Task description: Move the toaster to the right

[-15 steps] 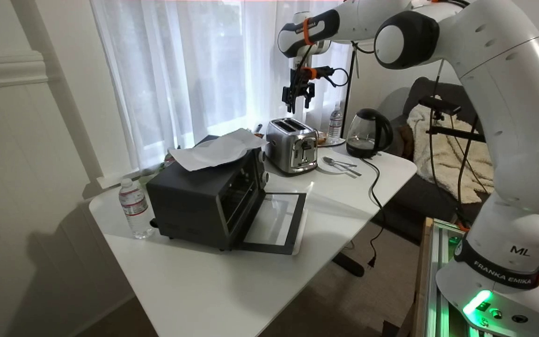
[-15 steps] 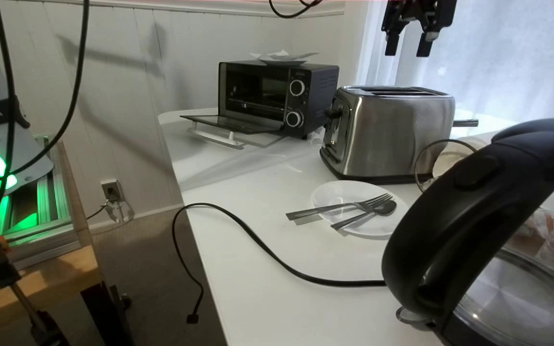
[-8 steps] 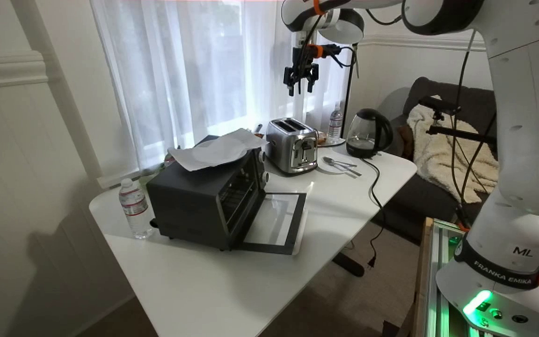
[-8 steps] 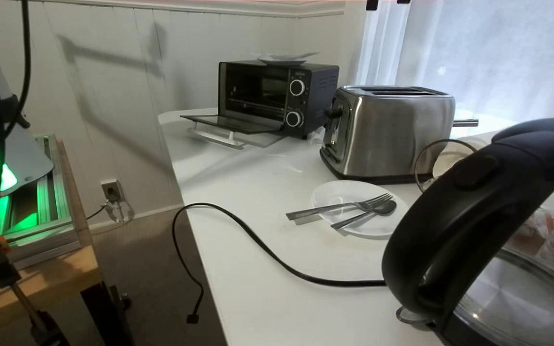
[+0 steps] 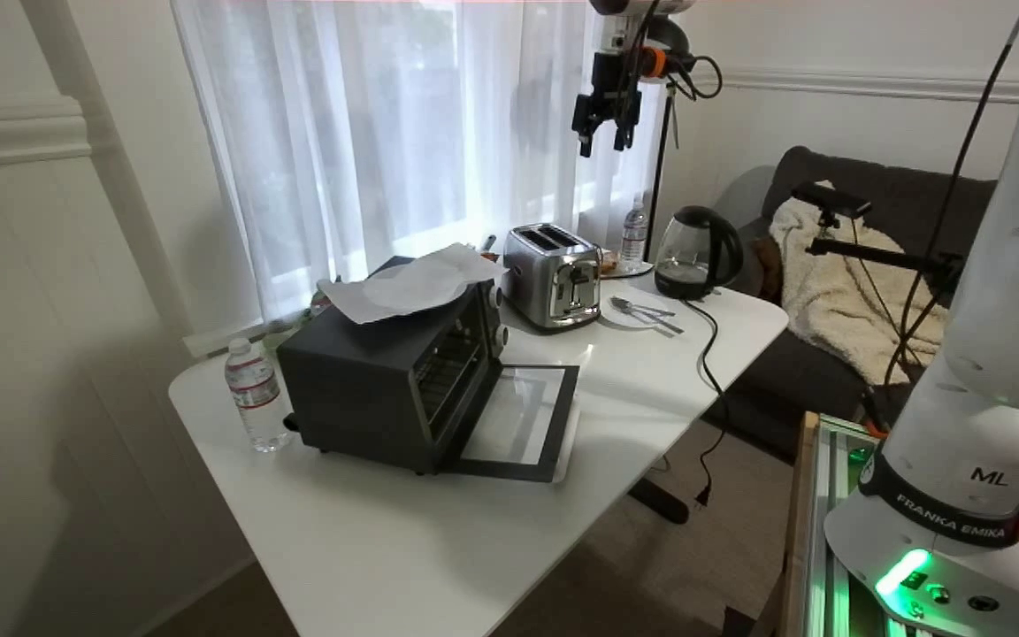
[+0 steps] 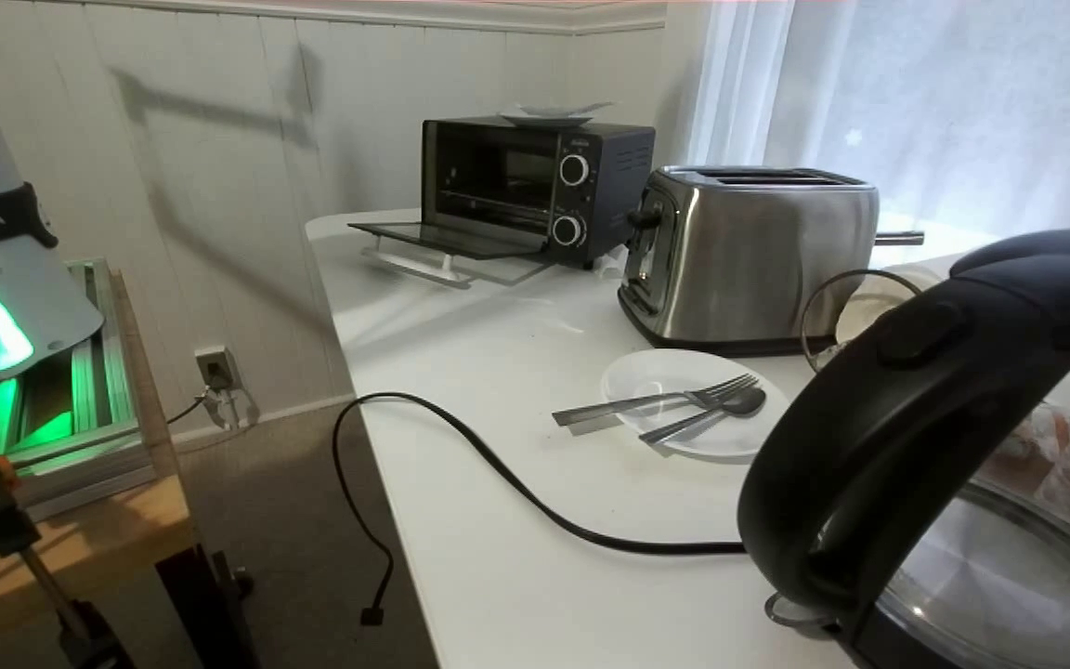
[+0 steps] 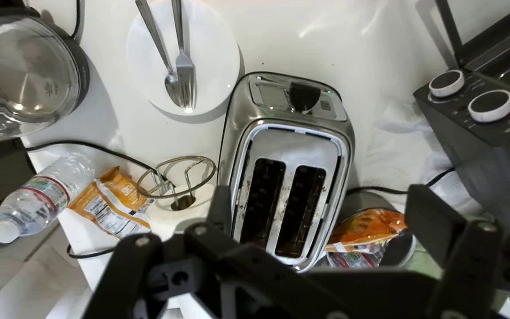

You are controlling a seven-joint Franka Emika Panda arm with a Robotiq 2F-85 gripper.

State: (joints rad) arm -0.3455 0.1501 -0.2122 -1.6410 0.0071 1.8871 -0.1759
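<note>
Black fingers, two of them, stand spread wide and free on the gripper. In an exterior view the silver toaster sits at seven o'clock below them, well apart, on the white table; the wrist view looks down into its two slots. Around it there: one plate near eleven, bearing one fork and one spoon; one glass kettle at ten; one water bottle at nine; one dark oven towards three, with two dials. Two orange packets show at nine and four. A second bottle, at the oven's nine o'clock, appears only in an exterior view, and one wall outlet likewise. In both exterior views one black cord hangs over the table's edge.
</note>
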